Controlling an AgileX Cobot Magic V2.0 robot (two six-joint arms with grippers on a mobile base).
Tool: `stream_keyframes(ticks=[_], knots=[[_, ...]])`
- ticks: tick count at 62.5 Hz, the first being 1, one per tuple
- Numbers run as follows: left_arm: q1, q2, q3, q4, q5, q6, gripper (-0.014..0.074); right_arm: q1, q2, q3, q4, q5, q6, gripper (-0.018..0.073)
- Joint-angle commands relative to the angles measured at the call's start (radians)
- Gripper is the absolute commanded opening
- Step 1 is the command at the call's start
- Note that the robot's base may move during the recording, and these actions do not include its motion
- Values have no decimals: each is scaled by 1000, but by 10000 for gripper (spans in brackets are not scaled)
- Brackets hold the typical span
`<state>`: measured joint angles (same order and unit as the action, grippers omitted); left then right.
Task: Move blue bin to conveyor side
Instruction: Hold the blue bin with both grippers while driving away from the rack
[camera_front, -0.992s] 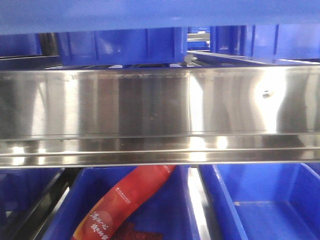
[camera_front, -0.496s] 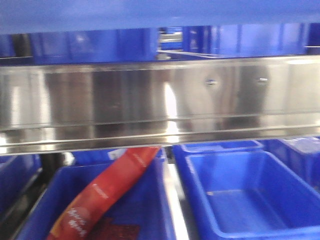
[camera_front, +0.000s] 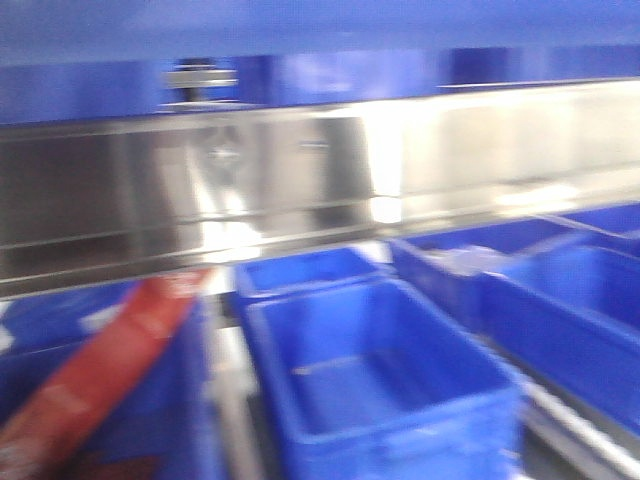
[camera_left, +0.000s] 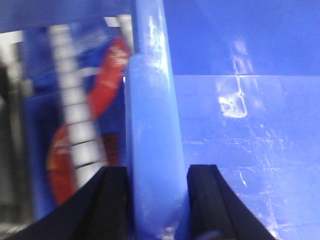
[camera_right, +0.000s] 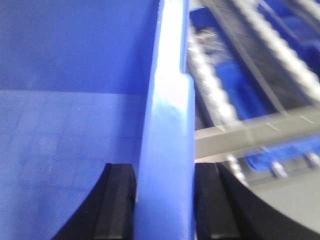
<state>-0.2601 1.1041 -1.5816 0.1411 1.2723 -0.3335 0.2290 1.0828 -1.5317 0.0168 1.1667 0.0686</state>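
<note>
Since the left end effector (camera_left: 159, 197) is clamped on the thick rim of the bin (camera_left: 240, 150), and the right end effector (camera_right: 165, 200) pinches another stretch of rim the same way, the pick-up looks done. The bin hangs between both arms, its blue edge filling the top of the front view above the steel rail (camera_front: 300, 180). What remains, I judge, is the carry and set-down beside the conveyor, which no view shows.

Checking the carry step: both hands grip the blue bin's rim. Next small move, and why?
Likely carry it level toward the conveyor, no release yet: left hand and right hand clamp the rim of the blue bin; only a roller rack and other bins show, no belt.
</note>
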Motion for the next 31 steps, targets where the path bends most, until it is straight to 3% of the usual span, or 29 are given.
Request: stream_keyframes(ticks=[1,31], knots=[[-8,-16,-14,3,-95,13,-19,-1,-20,-13,-17,-105,-14,-88],[-8,-16,-14,3,-95,13,-19,-1,-20,-13,-17,-105,-14,-88]])
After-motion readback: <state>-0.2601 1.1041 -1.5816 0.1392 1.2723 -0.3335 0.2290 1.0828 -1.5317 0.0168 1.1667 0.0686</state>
